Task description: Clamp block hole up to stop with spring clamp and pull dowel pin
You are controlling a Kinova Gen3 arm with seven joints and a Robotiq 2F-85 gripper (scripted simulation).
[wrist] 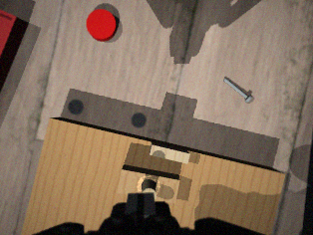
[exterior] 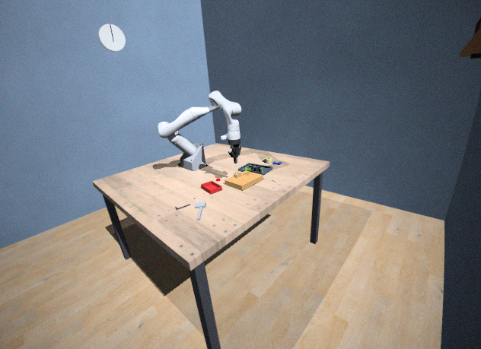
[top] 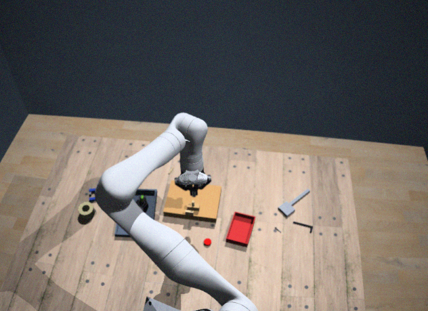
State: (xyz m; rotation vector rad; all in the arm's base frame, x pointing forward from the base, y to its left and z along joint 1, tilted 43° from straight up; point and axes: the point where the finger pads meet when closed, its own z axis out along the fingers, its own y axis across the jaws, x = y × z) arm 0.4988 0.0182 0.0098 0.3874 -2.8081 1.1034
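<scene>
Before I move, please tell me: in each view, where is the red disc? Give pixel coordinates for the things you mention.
Top: red disc [top: 207, 242] [exterior: 218, 179] [wrist: 102, 25] low, right of centre.
Exterior: near the middle, just behind the red tray [top: 240, 229] [exterior: 211, 187] [wrist: 6, 37].
Wrist: upper left.
Shared landmark: the bench board [top: 207, 197] [exterior: 248, 180] [wrist: 75, 169].
</scene>
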